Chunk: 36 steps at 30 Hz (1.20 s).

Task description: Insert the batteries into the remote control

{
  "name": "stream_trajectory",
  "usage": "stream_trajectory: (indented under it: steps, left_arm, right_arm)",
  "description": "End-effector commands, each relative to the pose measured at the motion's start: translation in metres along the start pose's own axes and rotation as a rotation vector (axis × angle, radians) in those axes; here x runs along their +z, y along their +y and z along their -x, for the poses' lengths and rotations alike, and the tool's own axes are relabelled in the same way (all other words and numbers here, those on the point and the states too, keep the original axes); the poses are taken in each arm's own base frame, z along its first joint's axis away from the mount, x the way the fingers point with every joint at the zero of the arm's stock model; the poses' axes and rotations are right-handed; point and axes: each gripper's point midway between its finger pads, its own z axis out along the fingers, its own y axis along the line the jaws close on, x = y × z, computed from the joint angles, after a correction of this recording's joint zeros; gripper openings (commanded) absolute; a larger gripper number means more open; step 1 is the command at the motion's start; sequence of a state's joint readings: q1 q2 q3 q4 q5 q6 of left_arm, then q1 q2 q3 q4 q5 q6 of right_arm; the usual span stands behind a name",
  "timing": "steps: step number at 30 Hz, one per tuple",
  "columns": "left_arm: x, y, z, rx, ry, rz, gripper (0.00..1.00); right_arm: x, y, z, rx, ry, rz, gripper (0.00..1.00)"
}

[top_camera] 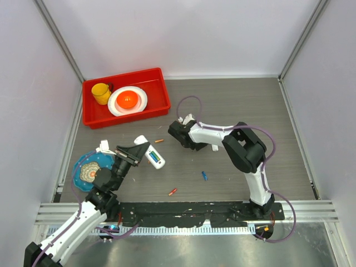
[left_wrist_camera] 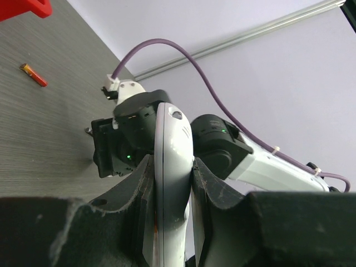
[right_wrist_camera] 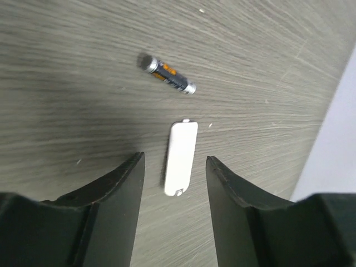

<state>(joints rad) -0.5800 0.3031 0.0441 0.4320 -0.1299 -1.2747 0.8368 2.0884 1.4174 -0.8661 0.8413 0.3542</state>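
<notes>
My left gripper (top_camera: pixel 135 152) is shut on the white remote control (top_camera: pixel 155 158), held on edge well above the table; in the left wrist view the remote (left_wrist_camera: pixel 173 133) stands clamped between both pads of the gripper (left_wrist_camera: pixel 171 167). My right gripper (top_camera: pixel 179 132) is open, and in its wrist view (right_wrist_camera: pixel 174 158) the jaws hang above and to either side of a short white cover piece (right_wrist_camera: pixel 181 146). A dark battery with an orange band (right_wrist_camera: pixel 167 74) lies just beyond the cover piece. Loose batteries lie on the table: orange (top_camera: pixel 159 141), blue (top_camera: pixel 204 176), red (top_camera: pixel 172 192). The orange one also shows in the left wrist view (left_wrist_camera: pixel 33 75).
A red bin (top_camera: pixel 93 120) at the back left holds a yellow cup (top_camera: pixel 101 93) and a white plate (top_camera: pixel 139 104) with an orange thing on it. A blue plate (top_camera: pixel 80 161) lies at the left edge, beside my left arm. Walls close three sides.
</notes>
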Motion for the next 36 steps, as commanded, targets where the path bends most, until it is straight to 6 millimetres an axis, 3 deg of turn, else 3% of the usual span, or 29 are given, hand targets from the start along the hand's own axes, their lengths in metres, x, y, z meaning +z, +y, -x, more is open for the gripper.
stream_trajectory:
  steps: [1, 3, 4, 6, 7, 8, 10, 13, 16, 18, 24, 36]
  left_arm:
    - [-0.005, 0.022, -0.007, 0.002, 0.009, 0.022, 0.0]
    - [-0.005, 0.023, -0.008, 0.001, 0.013, 0.026, 0.0]
    - [-0.005, 0.023, -0.008, 0.0, 0.016, 0.028, 0.0]
    - [-0.004, 0.025, -0.012, 0.0, 0.031, 0.035, 0.0]
    - [-0.005, 0.025, -0.013, 0.0, 0.039, 0.034, 0.0]
    - [-0.004, 0.021, -0.013, 0.001, 0.042, 0.019, 0.0]
    - [-0.003, 0.021, -0.02, 0.017, 0.081, 0.019, 0.0]
    - [0.002, 0.012, -0.027, 0.036, 0.134, 0.005, 0.0]
    - [0.005, 0.009, -0.032, 0.036, 0.163, -0.004, 0.0]
    - [0.006, 0.012, -0.033, 0.033, 0.165, 0.007, 0.0]
    - [0.009, 0.016, -0.032, 0.038, 0.157, 0.031, 0.0]
    - [0.013, 0.018, -0.033, 0.055, 0.16, 0.038, 0.0]
  right_arm:
    - [-0.048, -0.011, 0.035, 0.228, -0.125, 0.183, 0.56]
    - [-0.062, -0.02, 0.046, 0.361, -0.144, 0.345, 0.57]
    - [-0.059, -0.016, 0.034, 0.383, -0.115, 0.413, 0.57]
    - [-0.049, -0.024, 0.039, 0.507, -0.119, 0.516, 0.57]
    - [-0.049, -0.018, 0.024, 0.518, -0.099, 0.587, 0.56]
    - [-0.045, -0.019, 0.029, 0.546, -0.13, 0.616, 0.53]
    - [-0.04, -0.014, 0.019, 0.557, -0.141, 0.693, 0.53]
    - [-0.026, -0.013, 0.004, 0.559, -0.071, 0.686, 0.59]
    - [-0.024, -0.003, 0.005, 0.57, -0.058, 0.728, 0.66]
    - [-0.021, -0.002, 0.006, 0.584, -0.063, 0.718, 0.81]
    - [0.001, -0.004, 0.003, 0.576, -0.026, 0.622, 0.8]
    - [0.01, -0.006, -0.005, 0.526, 0.006, 0.578, 0.66]
